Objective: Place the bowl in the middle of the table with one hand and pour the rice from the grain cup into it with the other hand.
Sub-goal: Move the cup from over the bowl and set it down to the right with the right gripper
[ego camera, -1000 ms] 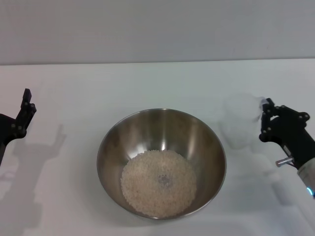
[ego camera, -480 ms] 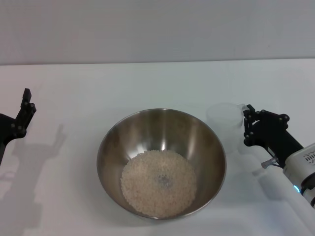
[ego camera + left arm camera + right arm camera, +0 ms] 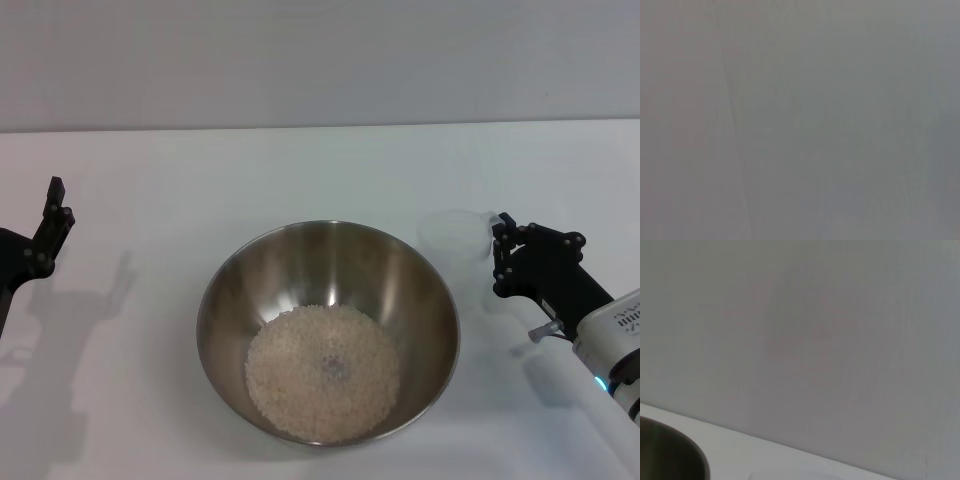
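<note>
The bowl (image 3: 410, 262), a large shiny steel one, stands in the middle of the table. The rice (image 3: 322, 372) lies in a pale heap on its bottom. The grain cup (image 3: 452, 243) is clear, upright and looks empty, just right of the bowl's rim. My right gripper (image 3: 497, 256) is shut on the cup's right side. I cannot tell whether the cup touches the table. A dark part of the bowl (image 3: 670, 455) shows in a corner of the right wrist view. My left gripper (image 3: 48, 228) is parked at the table's left edge, far from the bowl.
The white table (image 3: 300, 170) runs back to a grey wall (image 3: 320, 60). The left wrist view shows only a plain grey surface. The right wrist view shows mostly the wall (image 3: 815, 340).
My right gripper has carried the grain cup left, from farther right to just beside the bowl's rim, and has held nearly still since half a second ago. The left arm has not moved.
</note>
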### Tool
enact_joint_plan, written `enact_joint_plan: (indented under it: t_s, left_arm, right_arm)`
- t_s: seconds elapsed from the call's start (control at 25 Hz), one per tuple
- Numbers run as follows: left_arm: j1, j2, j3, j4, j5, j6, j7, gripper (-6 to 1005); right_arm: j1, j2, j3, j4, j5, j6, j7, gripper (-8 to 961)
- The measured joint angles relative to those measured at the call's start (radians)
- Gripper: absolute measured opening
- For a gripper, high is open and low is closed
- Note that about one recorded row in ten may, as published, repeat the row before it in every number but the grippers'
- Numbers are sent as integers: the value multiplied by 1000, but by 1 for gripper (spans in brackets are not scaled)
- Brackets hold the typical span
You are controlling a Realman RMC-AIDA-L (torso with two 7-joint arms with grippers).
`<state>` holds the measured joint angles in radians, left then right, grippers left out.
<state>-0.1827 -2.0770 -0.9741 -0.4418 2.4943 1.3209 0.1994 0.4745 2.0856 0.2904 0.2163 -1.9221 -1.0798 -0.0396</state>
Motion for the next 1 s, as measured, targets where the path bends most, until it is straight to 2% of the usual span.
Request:
enact_joint_plan:
  t_s: [0.44, 0.88, 1.0]
  left_arm:
    - [-3, 0, 2, 0, 0, -1, 0, 846]
    - [-3, 0, 2, 0, 0, -3, 0, 847]
    - [0, 0, 3, 0, 0, -3, 0, 846]
  right_arm:
    - [1, 1, -17, 3, 0, 15, -12, 35]
    - [-15, 2, -21, 15, 0, 26, -9, 88]
    - [-26, 2, -31, 23, 0, 21, -10, 142]
